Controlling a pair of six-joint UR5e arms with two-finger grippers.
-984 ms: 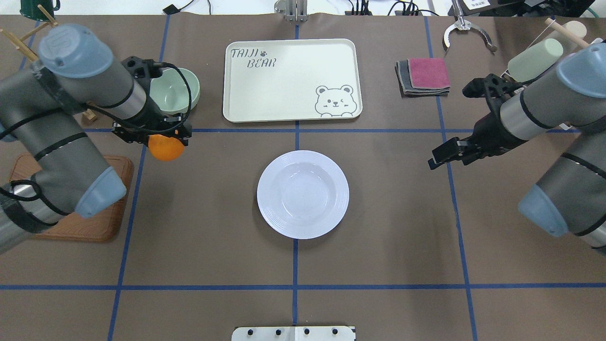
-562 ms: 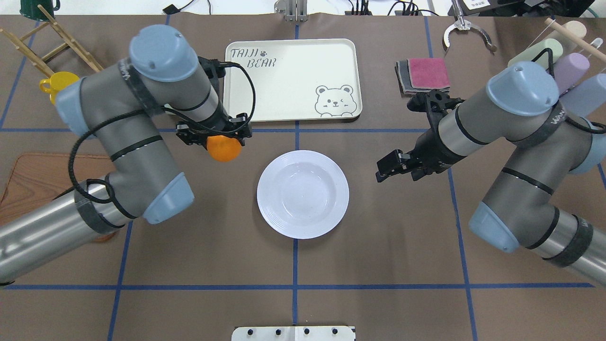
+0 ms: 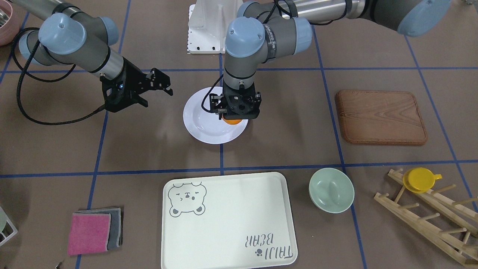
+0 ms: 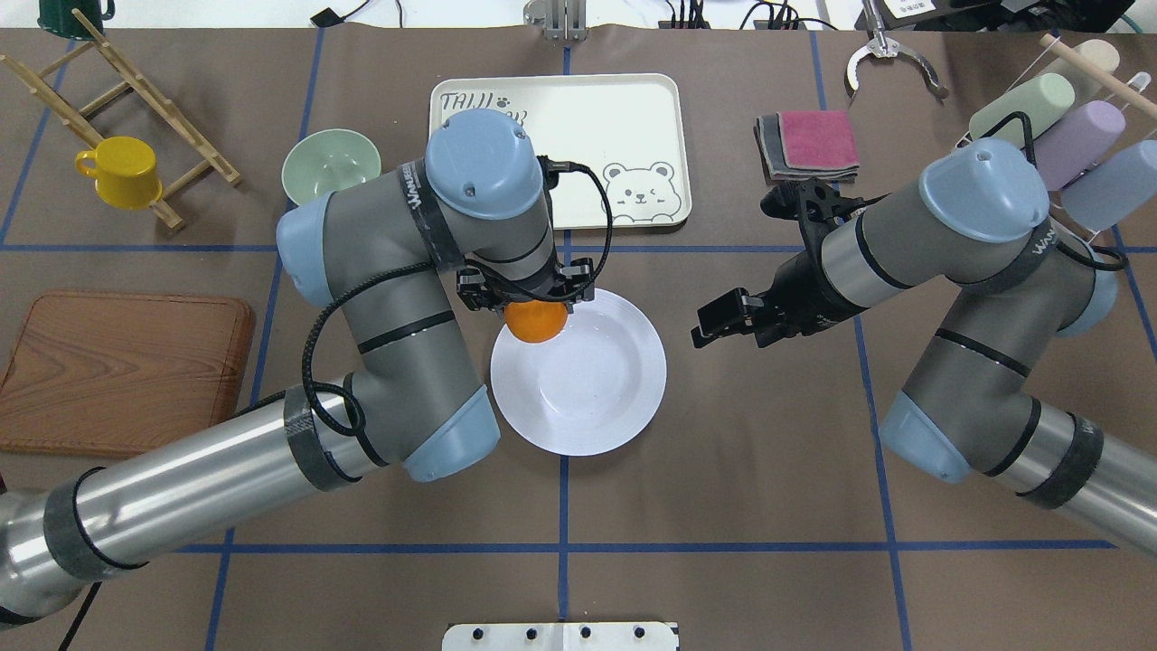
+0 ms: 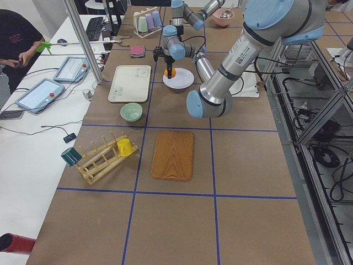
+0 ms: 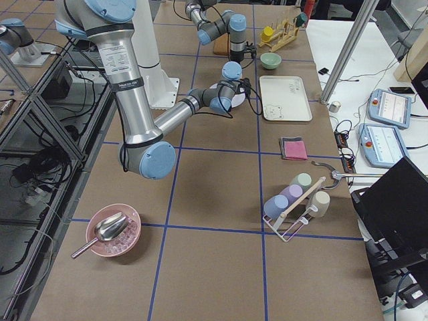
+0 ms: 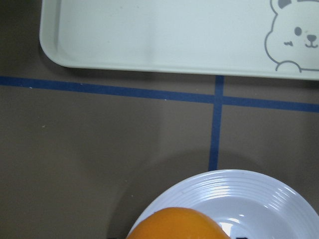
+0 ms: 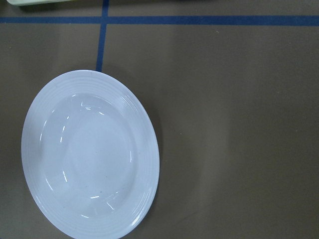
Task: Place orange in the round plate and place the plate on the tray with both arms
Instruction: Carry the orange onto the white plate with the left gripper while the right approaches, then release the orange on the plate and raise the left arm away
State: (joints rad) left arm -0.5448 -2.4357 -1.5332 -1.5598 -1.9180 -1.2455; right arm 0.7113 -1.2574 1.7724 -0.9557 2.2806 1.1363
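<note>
My left gripper (image 4: 535, 307) is shut on the orange (image 4: 535, 322) and holds it just above the far-left rim of the white round plate (image 4: 597, 380). The front-facing view shows the orange (image 3: 232, 121) under the left gripper (image 3: 234, 112), over the plate (image 3: 207, 125). At the bottom edge of the left wrist view, the orange (image 7: 179, 225) overlaps the plate (image 7: 259, 194), with the tray (image 7: 174, 35) beyond. The cream bear-print tray (image 4: 633, 108) lies behind the plate. My right gripper (image 4: 712, 324) hovers open, a little to the right of the plate (image 8: 89, 159).
A pale green bowl (image 4: 330, 165) sits left of the tray. A yellow cup (image 4: 122, 170) hangs on a wooden rack, and a brown wooden board (image 4: 117, 371) lies at the left. Folded cloths (image 4: 809, 145) and a cup rack (image 4: 1058, 117) stand at the back right.
My left arm has carried the orange rightward from beside the green bowl to over the plate's rim. The right gripper has moved left, closer to the plate.
</note>
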